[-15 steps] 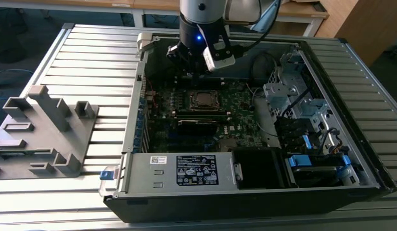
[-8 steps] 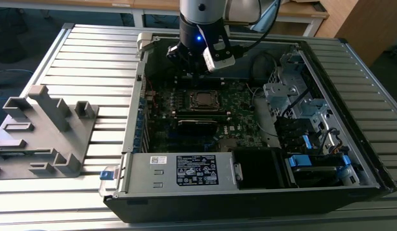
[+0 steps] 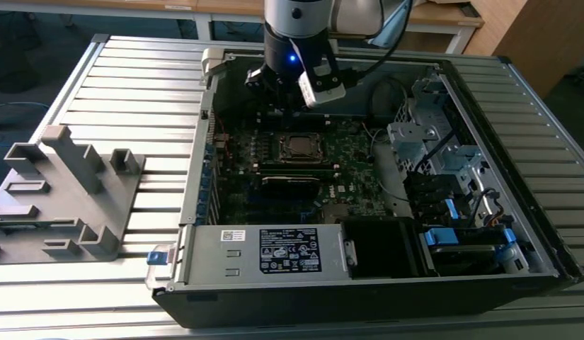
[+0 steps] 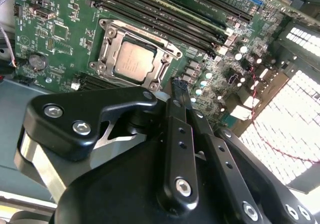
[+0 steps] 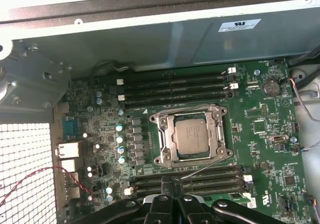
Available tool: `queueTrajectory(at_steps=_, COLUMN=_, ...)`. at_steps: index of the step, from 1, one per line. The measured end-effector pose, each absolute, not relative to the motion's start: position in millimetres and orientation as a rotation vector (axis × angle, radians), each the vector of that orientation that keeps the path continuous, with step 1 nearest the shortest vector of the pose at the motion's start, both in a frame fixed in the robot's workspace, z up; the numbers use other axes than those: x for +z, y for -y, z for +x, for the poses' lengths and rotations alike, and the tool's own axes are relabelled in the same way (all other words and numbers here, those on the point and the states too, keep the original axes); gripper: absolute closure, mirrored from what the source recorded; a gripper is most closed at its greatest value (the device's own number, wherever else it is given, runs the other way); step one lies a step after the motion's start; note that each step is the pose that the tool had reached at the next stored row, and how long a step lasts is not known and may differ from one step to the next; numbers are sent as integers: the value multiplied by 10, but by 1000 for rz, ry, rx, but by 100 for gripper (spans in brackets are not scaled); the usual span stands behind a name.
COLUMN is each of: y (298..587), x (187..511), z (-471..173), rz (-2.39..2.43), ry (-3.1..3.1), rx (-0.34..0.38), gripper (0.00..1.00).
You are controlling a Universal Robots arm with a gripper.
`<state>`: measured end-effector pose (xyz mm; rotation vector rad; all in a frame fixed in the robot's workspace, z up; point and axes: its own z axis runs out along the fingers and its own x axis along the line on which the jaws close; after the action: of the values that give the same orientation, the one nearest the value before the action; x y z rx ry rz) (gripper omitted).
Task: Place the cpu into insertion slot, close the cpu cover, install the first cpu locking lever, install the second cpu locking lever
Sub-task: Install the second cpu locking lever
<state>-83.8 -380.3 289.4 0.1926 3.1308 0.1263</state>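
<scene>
**CPU seated, cover down**

Open PC case point(image 3: 518, 234) lay on a slatted metal table point(image 3: 131, 85). Gripper point(image 5: 173, 186) hovered above the mobo w/ fingers pressed together, holding nothing. CPU point(image 5: 194, 135) sat in its socket, cover point(image 5: 168, 143) closed around it.

Silver-and-black arm point(image 3: 296, 28) with a blue light — black linkage gripper point(image 4: 176, 86), hex-head screws.
</scene>
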Motion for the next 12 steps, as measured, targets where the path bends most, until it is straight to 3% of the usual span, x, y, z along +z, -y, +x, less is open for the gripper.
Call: queueTrajectory(at_steps=12, y=3803, x=2857, z=-838, rz=193, ry=-3131, rx=127, gripper=90)
